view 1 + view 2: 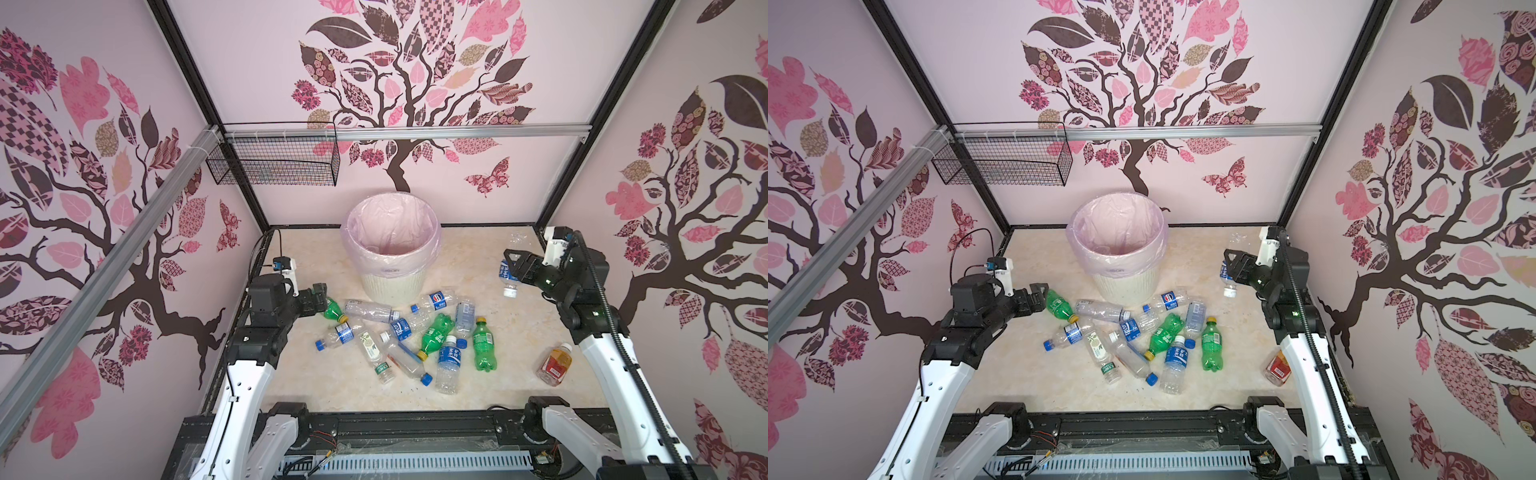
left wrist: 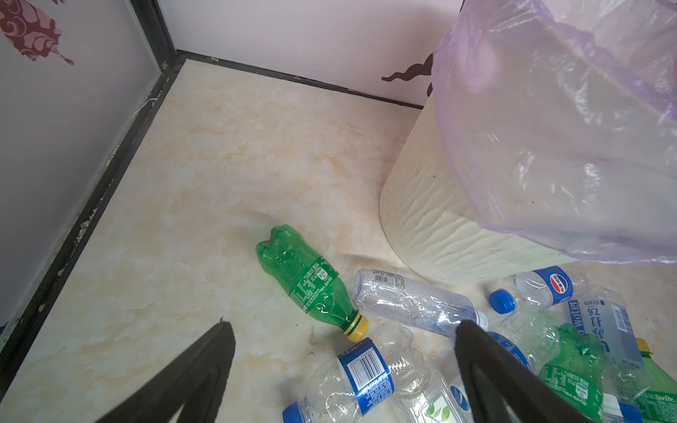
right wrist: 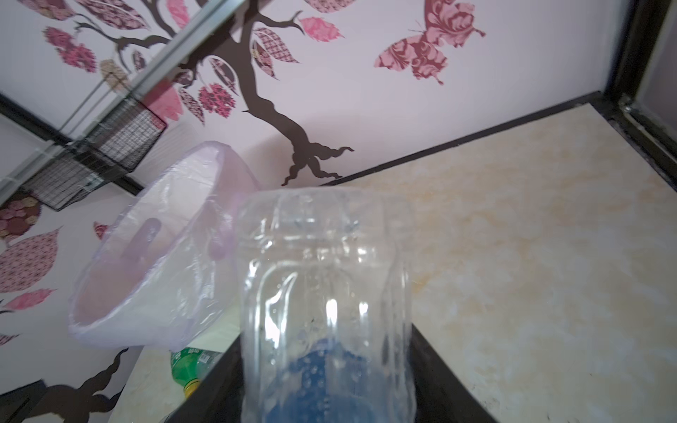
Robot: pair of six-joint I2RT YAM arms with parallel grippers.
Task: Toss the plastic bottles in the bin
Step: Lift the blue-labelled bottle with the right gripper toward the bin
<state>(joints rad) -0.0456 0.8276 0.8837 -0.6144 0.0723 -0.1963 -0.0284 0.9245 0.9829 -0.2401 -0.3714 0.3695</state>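
Barely started, by my read: no btl shows inside the bin (image 1: 390, 286) in both top views, just the pink liner (image 1: 390, 232). Approx a dozen plastic bottles (image 1: 446, 357) lie heaped on the counter (image 1: 519, 353) right in front of the bin. The red-label btl (image 1: 555, 365) lies apart, nr the right arm. One btl is in hand: the right claw (image 1: 513, 268) pinches a clear blue-label btl (image 1: 508, 282), cap down, up off the counter, beside the bin but not over its mouth. So drop pending, rest all to do. The left claw (image 1: 322, 297) is spread wide, empty, at the green btl (image 2: 307, 282) on the heap's left edge. Contact w/ it: can't tell.
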